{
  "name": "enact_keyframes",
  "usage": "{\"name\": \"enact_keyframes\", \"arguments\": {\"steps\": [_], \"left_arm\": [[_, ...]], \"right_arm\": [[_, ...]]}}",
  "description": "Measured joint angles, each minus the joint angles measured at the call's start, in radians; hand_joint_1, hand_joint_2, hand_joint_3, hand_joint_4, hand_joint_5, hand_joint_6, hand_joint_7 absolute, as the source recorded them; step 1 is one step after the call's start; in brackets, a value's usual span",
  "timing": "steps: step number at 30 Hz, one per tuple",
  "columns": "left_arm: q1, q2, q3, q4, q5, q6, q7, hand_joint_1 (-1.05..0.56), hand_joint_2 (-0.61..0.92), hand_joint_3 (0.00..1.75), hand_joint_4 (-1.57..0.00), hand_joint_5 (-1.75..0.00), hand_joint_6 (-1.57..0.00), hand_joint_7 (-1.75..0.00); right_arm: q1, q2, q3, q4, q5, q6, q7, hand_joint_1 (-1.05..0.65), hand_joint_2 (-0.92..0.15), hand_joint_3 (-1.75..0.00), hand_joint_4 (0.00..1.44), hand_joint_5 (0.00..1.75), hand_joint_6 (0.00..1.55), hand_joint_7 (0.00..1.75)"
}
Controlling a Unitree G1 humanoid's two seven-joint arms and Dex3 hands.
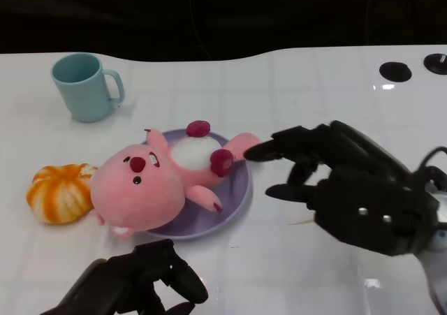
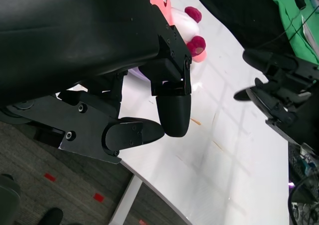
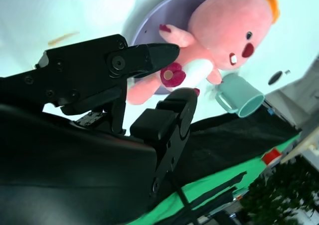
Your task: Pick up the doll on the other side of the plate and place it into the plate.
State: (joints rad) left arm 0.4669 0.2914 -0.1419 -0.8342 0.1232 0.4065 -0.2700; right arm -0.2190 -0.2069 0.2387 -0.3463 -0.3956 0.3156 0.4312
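The pink plush doll lies on its back across the lilac plate, head hanging over the plate's left rim. My right hand hovers just right of the plate with its fingers spread, a fingertip at the doll's foot. In the right wrist view the doll's leg lies between the parted fingers, not gripped. My left hand sits at the front edge, below the plate, fingers curled in on nothing; the left wrist view shows those fingers bent inward with nothing held.
A teal mug stands at the back left. An orange and white plush fruit lies next to the doll's head, left of the plate. Two round dark holes mark the table's far right corner.
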Motion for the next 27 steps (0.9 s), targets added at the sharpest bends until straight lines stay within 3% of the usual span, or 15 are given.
{"name": "enact_keyframes", "arguments": {"steps": [4,7,8,9,11,14,16,19,27], "left_arm": [[-0.011,-0.001,-0.001,0.000,0.005,0.012,0.000,-0.20,0.91,0.48,-0.63,-1.56,-0.64,-1.23],[-0.014,-0.003,0.000,0.000,0.002,0.023,0.000,-0.20,0.91,0.47,-0.63,-1.57,-0.64,-1.23],[-0.016,-0.004,0.000,0.000,0.001,0.024,0.000,-0.20,0.91,0.47,-0.63,-1.57,-0.64,-1.23],[-0.018,-0.005,0.000,0.000,0.001,0.025,0.000,-0.20,0.91,0.47,-0.63,-1.57,-0.64,-1.23],[-0.021,-0.006,0.001,0.001,-0.001,0.025,0.000,-0.20,0.91,0.47,-0.63,-1.57,-0.64,-1.23],[-0.024,-0.006,0.004,0.002,-0.009,0.025,0.000,-0.20,0.91,0.48,-0.63,-1.57,-0.65,-1.23],[-0.024,-0.005,0.005,0.002,-0.009,0.024,0.000,-0.20,0.91,0.48,-0.63,-1.57,-0.64,-1.23],[-0.025,-0.003,0.012,0.002,-0.010,0.024,0.000,-0.19,0.90,0.48,-0.64,-1.57,-0.65,-1.23],[-0.018,0.006,0.040,0.005,-0.022,0.021,-0.001,-0.19,0.90,0.49,-0.63,-1.55,-0.65,-1.23]], "right_arm": [[0.061,-0.049,-0.036,-0.069,0.016,0.004,0.001,-0.16,-0.91,-0.17,0.66,1.11,0.91,0.34],[0.111,-0.098,-0.065,-0.097,0.030,-0.010,0.009,-0.11,-0.87,-0.26,0.73,1.23,0.93,0.51],[0.127,-0.115,-0.075,-0.104,0.036,-0.020,0.012,-0.08,-0.80,-0.41,0.76,1.27,0.91,0.66],[0.143,-0.135,-0.085,-0.110,0.040,-0.034,0.017,-0.05,-0.66,-0.67,0.79,1.30,0.87,0.82],[0.175,-0.171,-0.106,-0.124,0.049,-0.057,0.030,-0.03,-0.54,-0.92,0.81,1.38,0.86,0.97],[0.208,-0.229,-0.119,-0.144,0.050,-0.061,0.060,-0.03,-0.45,-1.12,0.84,1.54,0.86,1.11],[0.228,-0.266,-0.126,-0.173,0.044,-0.039,0.089,-0.03,-0.44,-1.14,0.85,1.68,0.84,1.21],[0.248,-0.306,-0.128,-0.221,0.028,0.001,0.121,-0.03,-0.44,-1.12,0.84,1.74,0.82,1.25],[0.259,-0.304,-0.098,-0.216,-0.012,0.060,0.103,-0.04,-0.51,-1.04,0.81,1.75,0.78,1.29]]}}
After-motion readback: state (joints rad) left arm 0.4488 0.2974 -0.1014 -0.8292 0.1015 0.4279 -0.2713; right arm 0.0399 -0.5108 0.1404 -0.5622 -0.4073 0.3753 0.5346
